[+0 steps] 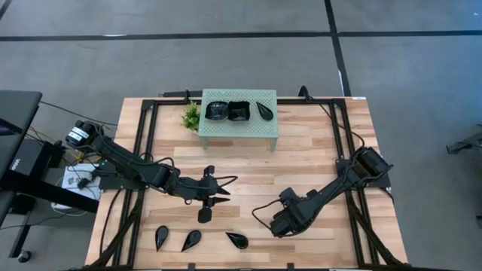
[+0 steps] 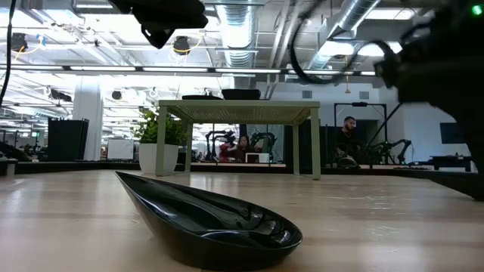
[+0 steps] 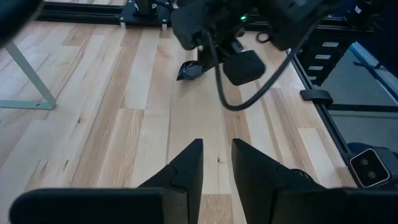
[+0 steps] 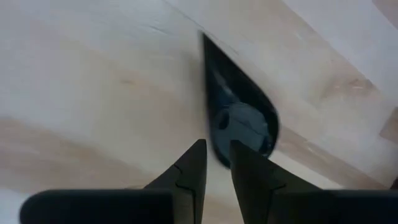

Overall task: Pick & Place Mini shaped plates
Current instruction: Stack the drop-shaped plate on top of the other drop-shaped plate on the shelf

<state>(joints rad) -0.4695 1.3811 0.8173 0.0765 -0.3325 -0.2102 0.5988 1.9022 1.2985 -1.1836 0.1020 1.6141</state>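
Three black teardrop plates lie in a row along the near edge of the wooden bench (image 1: 316, 143): one at the left (image 1: 161, 237), a middle one (image 1: 191, 240), and a third (image 1: 237, 240) toward the centre, which is probably the one that fills the foreground of the low view (image 2: 212, 223). On the mint-green perforated stand (image 1: 238, 128) at the far side sit three more black plates: a roundish one (image 1: 216, 111), a square wavy-edged one (image 1: 239, 111) touching it, and a teardrop plate (image 1: 264, 111) just beside that. A small green plant (image 1: 191, 116) stands next to the stand's left end.

The right end effector (image 1: 276, 223) is low over the bench, just to the right of the third teardrop plate. In its wrist view the two dark fingers (image 4: 186, 171) stand with only a narrow gap, and the plate (image 4: 239, 121) lies right ahead of the tips, its rim close to them. No contact can be made out, and nothing sits between the fingers.

The left end effector (image 1: 220, 188) hangs over the middle of the bench, well apart from the front row. Its fingers (image 3: 186, 171) also stand narrowly apart, with bare wood between them. The right arm and the third teardrop plate (image 3: 189, 70) show farther off in that view.
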